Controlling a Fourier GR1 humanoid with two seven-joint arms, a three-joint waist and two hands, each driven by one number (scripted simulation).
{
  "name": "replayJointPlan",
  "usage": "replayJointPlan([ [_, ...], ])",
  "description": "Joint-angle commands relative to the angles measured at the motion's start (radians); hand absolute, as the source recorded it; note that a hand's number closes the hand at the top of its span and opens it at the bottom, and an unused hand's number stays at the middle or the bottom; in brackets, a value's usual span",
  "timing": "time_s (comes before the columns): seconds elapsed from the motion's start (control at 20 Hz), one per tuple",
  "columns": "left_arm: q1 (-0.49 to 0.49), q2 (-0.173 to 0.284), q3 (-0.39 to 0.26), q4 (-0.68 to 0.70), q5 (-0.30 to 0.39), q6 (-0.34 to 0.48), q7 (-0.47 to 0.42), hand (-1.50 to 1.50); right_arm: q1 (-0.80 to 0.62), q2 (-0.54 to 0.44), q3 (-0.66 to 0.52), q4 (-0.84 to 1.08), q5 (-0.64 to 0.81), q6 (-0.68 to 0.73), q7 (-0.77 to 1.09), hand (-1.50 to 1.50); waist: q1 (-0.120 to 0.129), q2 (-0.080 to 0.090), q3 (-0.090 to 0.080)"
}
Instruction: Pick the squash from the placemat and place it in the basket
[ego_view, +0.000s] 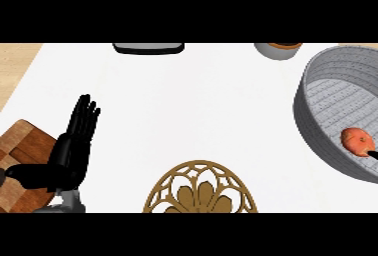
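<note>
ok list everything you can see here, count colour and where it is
squash: one, orange-red, inside the basket at the right edge
basket: one, grey, right side, cut off by the view's edge
placemat: one, gold openwork, bottom centre, nothing on the part that shows
wooden board: one, brown checkered, lower left, partly behind the left hand
dark tray-like thing: one, black and grey, top edge left of centre, mostly cut off
round pot: one, grey with a brown inside, top edge right of centre, mostly cut off
counter: one, white top
left hand: one, black, lower left, fingers straight and pointing up, resting
right hand: only a black tip shows at the right edge beside the squash
</note>
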Motion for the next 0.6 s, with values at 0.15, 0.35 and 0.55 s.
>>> replayJointPlan([
  [0.15, 0.003, 0.009, 0.012, -0.026, -0.007, 0.009, 0.024, 0.00, -0.014, 0.030, -0.051, 0.026, -0.102, -0.031, -0.122, -1.50, -0.005, -0.001, 0.001],
  [0.35, -0.012, -0.011, -0.006, 0.042, -0.016, 0.003, -0.026, 0.00, -0.060, 0.002, -0.090, -0.013, -0.142, -0.059, -0.102, -1.50, -0.005, 0.000, 0.000],
  [0.55, -0.026, -0.008, 0.004, -0.012, -0.017, 0.029, 0.050, 0.00, -0.060, -0.043, -0.134, -0.069, -0.194, -0.044, -0.052, -1.50, -0.005, -0.001, 0.000],
])
